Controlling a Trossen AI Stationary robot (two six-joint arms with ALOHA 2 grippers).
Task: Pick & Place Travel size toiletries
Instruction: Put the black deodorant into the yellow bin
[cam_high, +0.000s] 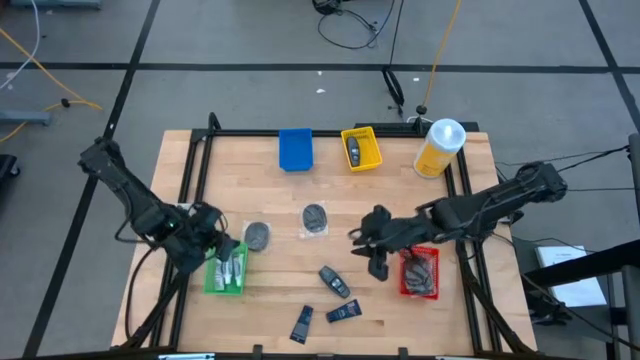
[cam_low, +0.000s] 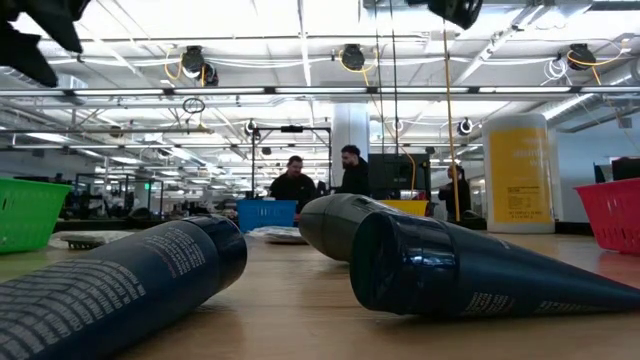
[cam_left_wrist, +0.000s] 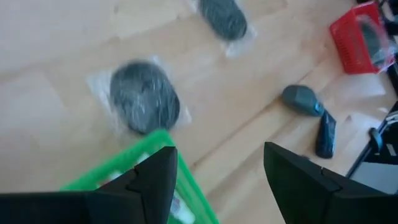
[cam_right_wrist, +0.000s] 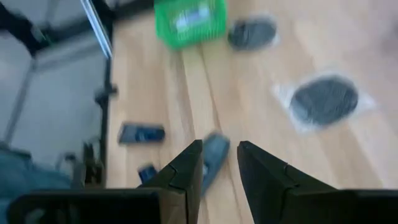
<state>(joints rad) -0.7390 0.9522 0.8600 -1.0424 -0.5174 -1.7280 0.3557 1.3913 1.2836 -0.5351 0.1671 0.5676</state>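
Hovering over the green tray (cam_high: 213, 279) at the table's (cam_high: 400, 310) left edge, the left gripper (cam_high: 222, 246) is spread open and empty. The right gripper (cam_high: 364, 241), fingers slightly apart, hangs beside the red tray (cam_high: 403, 280). Two wrapped discs (cam_high: 257, 235) lie mid-table (apparently bagged); dark tubes (cam_high: 333, 281) crowd the near edge, with bare wood between.

Green tray (cam_high: 213, 279), red tray (cam_high: 408, 287) (yellow bottle (cam_high: 438, 148))
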